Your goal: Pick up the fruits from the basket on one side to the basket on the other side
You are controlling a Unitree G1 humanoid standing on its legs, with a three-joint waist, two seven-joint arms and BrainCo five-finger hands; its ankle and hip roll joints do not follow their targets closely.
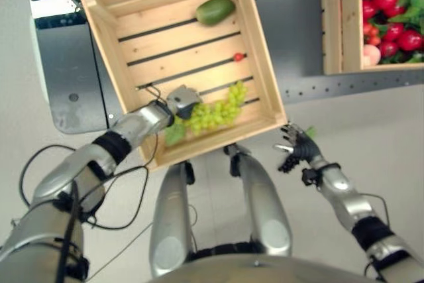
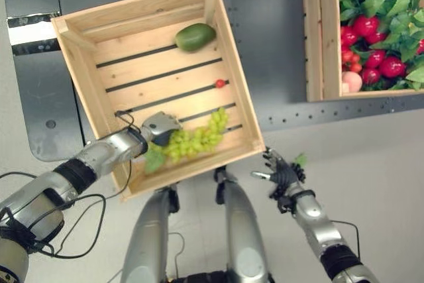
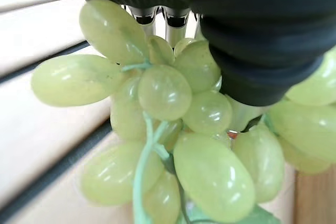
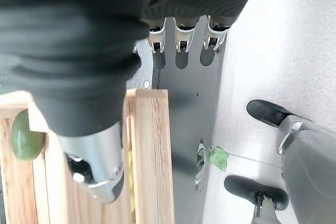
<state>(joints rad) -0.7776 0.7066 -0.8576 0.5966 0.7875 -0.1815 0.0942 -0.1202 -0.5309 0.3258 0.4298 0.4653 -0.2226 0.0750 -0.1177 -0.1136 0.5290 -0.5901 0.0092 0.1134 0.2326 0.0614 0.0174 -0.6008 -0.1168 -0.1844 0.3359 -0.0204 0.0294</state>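
Note:
A slatted wooden crate (image 1: 263, 64) lies before me on a dark platform. My left hand (image 1: 180, 103) reaches into its near corner and is curled on a bunch of green grapes (image 1: 215, 114). In the left wrist view the grapes (image 3: 163, 90) sit pinched between the fingers (image 3: 144, 17) and the thumb, under the hand's dark cover (image 3: 252, 35). A green oval fruit (image 1: 215, 10) and a small red fruit (image 1: 238, 57) lie further back in the same crate. My right hand (image 1: 298, 145) hovers over the floor just off the crate's near right corner, fingers (image 4: 182, 32) straight and holding nothing.
A second wooden crate (image 1: 351, 18) at the far right holds several red fruits (image 1: 391, 31) among green leaves. A stray green leaf (image 4: 218, 157) lies on the pale floor near my right hand. A grey metal plate (image 1: 66, 84) sits left of the near crate.

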